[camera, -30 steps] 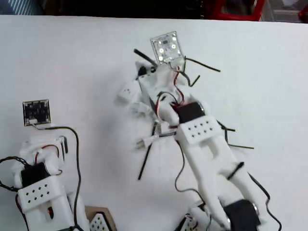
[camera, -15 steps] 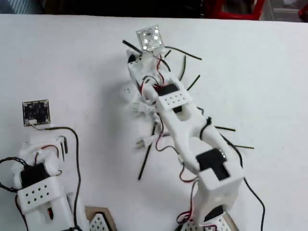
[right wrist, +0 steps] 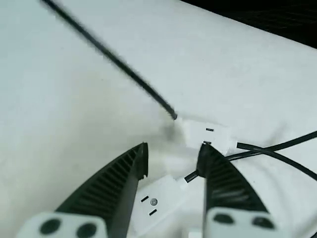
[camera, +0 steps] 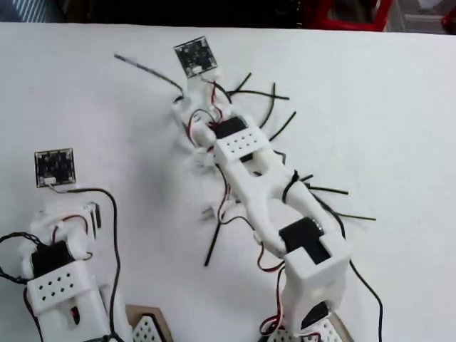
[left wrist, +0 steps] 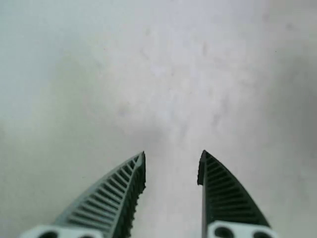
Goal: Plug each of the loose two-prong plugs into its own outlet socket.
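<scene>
My right gripper [right wrist: 173,148] is open, low over the table. Just past its fingertips lies a white outlet socket [right wrist: 208,135] with two slots, and a second white socket [right wrist: 155,201] lies between the fingers nearer the wrist. A black cable [right wrist: 109,53] ends right next to the far socket. In the high view the right arm [camera: 246,153] stretches toward the table's far middle, over a tangle of black cables [camera: 267,96]. A small white plug [camera: 208,211] with a black lead lies left of that arm. My left gripper [left wrist: 172,158] is open over bare table, holding nothing.
The left arm [camera: 57,274] rests at the near left corner. Thin black leads [camera: 335,191] spread to the right of the right arm. A long black cable [camera: 146,69] runs off to the far left. The white table [camera: 399,107] ends at a dark back edge.
The right arm has swung left and stretched farther across the table. The black cable at the far side has been carried leftward with it. The left arm has kept still.
</scene>
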